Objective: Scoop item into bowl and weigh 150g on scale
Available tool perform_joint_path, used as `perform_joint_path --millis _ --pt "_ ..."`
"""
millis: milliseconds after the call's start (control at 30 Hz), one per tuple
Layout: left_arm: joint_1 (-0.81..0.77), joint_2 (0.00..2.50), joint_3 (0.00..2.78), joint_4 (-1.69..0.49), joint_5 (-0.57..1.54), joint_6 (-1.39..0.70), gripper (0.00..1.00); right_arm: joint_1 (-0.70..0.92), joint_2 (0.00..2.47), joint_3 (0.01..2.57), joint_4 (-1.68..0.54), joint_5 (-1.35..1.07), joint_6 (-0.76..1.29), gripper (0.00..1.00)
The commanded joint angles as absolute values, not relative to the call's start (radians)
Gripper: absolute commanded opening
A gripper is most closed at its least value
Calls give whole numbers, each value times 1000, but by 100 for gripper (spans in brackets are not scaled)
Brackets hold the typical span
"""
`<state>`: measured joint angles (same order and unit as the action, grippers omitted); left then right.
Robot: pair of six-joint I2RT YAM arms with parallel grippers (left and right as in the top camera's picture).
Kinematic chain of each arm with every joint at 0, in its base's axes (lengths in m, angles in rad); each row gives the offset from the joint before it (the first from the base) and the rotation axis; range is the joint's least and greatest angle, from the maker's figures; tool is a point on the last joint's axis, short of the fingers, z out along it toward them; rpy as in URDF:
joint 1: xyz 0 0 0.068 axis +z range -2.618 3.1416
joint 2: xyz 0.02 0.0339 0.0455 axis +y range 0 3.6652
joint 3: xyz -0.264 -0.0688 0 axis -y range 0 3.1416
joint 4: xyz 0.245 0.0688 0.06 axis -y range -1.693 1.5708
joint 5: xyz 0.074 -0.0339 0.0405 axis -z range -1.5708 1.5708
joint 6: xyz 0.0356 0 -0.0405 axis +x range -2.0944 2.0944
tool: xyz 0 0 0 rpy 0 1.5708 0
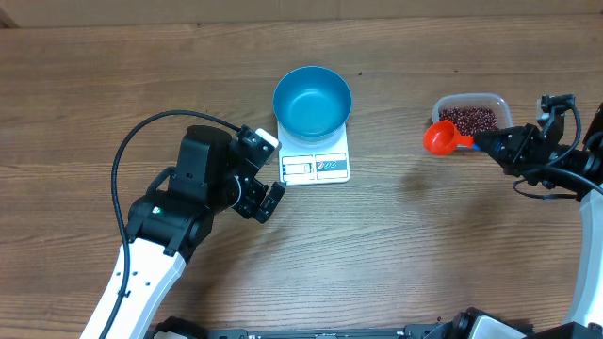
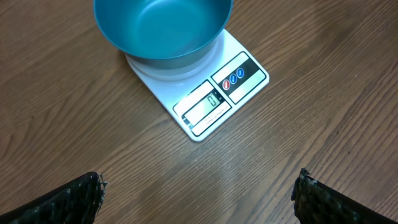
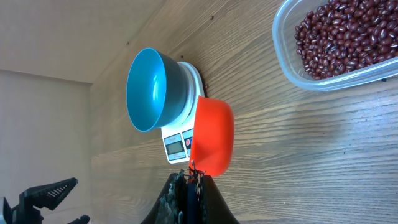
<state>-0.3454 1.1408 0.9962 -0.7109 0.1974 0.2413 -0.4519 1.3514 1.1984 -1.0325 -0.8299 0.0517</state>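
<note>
blue bowl [image 1: 312, 99]: one; scale [image 1: 316, 168]: one; scoop [image 1: 439, 138]: one; tub [image 1: 499, 102]: one.

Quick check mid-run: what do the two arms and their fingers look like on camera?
Left arm: chunky black housings on a white lower link, with a thin black cable looping off it. Its fingers are black with a bumpy texture. Right arm: black too, with thin black wires and a white section.
</note>
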Motion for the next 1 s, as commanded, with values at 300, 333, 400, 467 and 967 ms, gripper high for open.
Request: perform_joint_path --millis 300,333,400,467,967 --pt "-347 1139 1019 -656 176 226 100 -456 1347 1224 -1027 -828 43 4" --pt "-347 1139 1019 -653 176 218 100 -456 1347 1224 -1027 -828 43 4" --pt "-347 1139 1019 -653 176 216 99 -456 1347 1224 -1027 -828 43 4" --pt "-347 1139 1019 -654 176 216 99 -456 1347 1224 -1027 -828 43 4" --pt "-347 1139 1019 -639 176 149 99 -456 1347 1224 -1027 -827 43 4"
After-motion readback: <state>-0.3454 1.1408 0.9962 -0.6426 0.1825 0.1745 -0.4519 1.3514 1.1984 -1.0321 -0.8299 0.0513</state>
